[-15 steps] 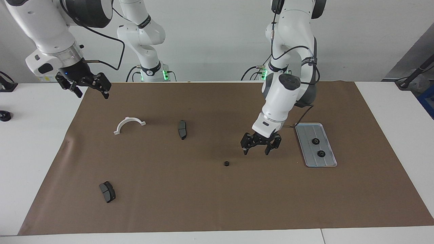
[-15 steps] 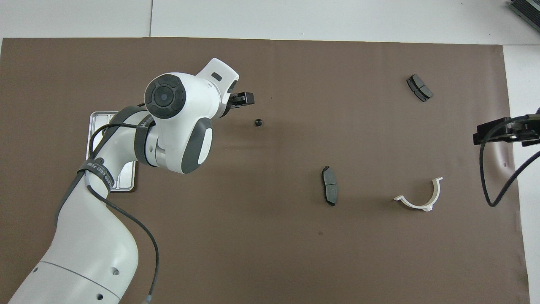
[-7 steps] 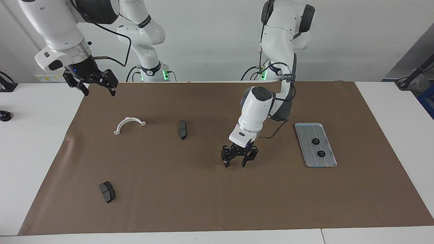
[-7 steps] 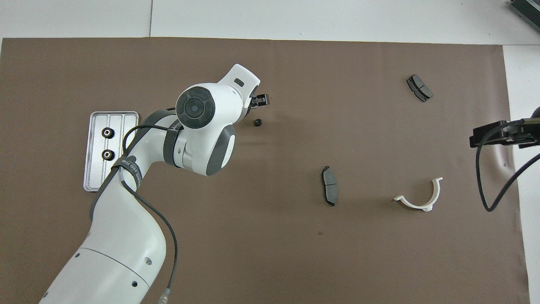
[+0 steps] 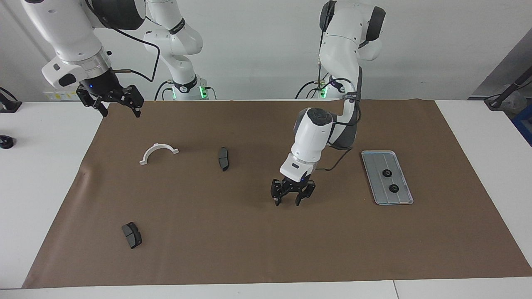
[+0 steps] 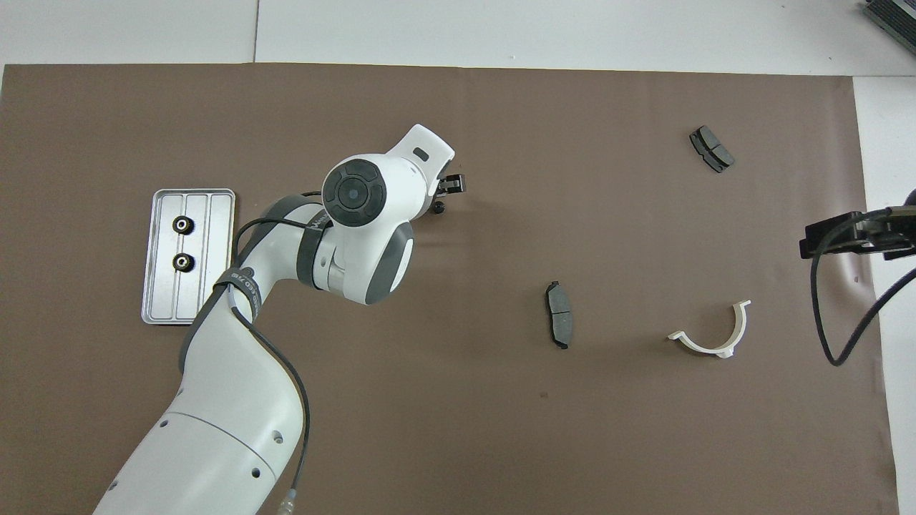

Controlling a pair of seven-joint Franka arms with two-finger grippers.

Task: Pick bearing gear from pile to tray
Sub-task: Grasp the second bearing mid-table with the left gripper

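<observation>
At mid-mat the left claw point(image 5: 287, 203) sat low over the last loose gear point(image 6: 439, 208), which lay on the brown mat point(image 5: 266, 257); fingers partly apart, grip not visible, so can't tell if held. Gear is prob. light, stiff, slick: take it across the rim. Right claw point(image 5: 118, 111) waited wide open, empty (off by the mat's corner). Count: 2 gears point(image 5: 387, 173) in tray point(image 5: 376, 160), 2 brake pads point(image 5: 223, 158), 1 white bracket point(image 5: 158, 153).

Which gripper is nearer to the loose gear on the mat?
Left. The left gripper is down over the loose gear mid-mat. The right gripper waits raised over the mat's corner at the right arm's end, past the white bracket.
</observation>
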